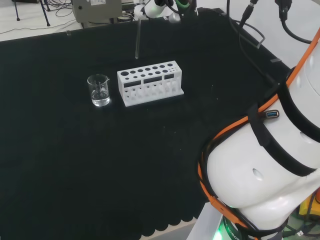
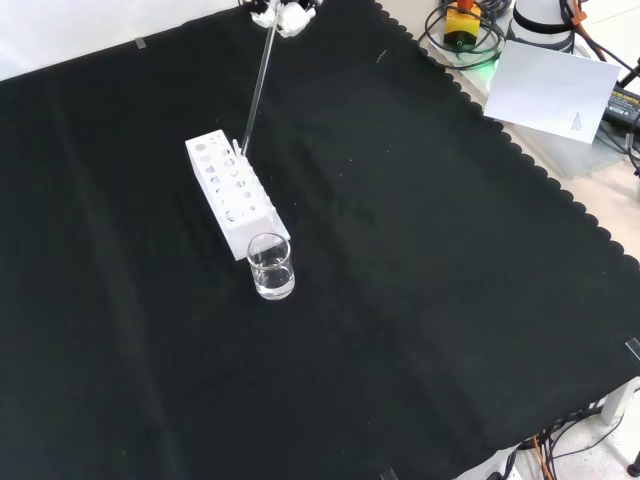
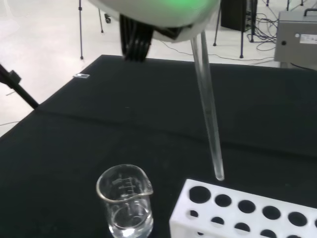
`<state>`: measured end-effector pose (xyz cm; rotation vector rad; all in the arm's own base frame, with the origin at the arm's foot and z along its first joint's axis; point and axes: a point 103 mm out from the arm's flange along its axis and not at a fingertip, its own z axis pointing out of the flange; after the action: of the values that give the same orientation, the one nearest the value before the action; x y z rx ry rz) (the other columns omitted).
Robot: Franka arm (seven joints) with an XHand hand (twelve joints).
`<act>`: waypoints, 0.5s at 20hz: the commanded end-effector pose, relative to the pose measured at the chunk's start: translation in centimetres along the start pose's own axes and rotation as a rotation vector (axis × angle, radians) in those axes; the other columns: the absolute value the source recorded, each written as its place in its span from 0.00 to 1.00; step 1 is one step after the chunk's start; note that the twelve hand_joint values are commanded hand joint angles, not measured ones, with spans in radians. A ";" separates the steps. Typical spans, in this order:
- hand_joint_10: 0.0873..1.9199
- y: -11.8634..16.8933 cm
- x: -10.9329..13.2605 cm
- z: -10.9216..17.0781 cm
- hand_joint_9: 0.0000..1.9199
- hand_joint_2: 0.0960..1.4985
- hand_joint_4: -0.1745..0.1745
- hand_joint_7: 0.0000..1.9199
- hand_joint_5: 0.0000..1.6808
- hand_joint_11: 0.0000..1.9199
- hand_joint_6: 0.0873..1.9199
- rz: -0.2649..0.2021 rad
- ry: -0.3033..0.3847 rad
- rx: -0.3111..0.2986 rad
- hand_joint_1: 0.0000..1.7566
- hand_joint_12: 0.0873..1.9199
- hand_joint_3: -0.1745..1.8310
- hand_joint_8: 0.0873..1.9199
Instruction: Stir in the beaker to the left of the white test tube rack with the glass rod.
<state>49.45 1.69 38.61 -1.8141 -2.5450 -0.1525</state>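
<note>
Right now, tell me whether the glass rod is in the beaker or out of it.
Out. The glass rod hangs from the robot hand, its tip above the white rack, beside the beaker, not inside.

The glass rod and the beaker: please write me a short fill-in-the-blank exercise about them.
1. The hand holds a glass ____.
2. The beaker stands on the black ____.
3. In the head view, the beaker stands to the ____ of the white rack.
4. The liquid in the beaker looks ____.

Missing words: rod; cloth; left; clear
</note>
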 end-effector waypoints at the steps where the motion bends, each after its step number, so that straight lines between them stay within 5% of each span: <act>1: 0.57 0.1 1.7 -0.3 0.96 0.40 0.00 0.72 0.63 0.97 0.58 -0.030 0.002 -0.004 0.67 0.53 0.53 0.72; 10: 0.58 2.2 5.9 0.2 0.96 0.40 0.00 0.72 0.63 0.97 0.58 -0.128 0.047 0.007 0.67 0.53 0.53 0.72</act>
<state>49.44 5.57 39.01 -1.7091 -2.5931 -0.1749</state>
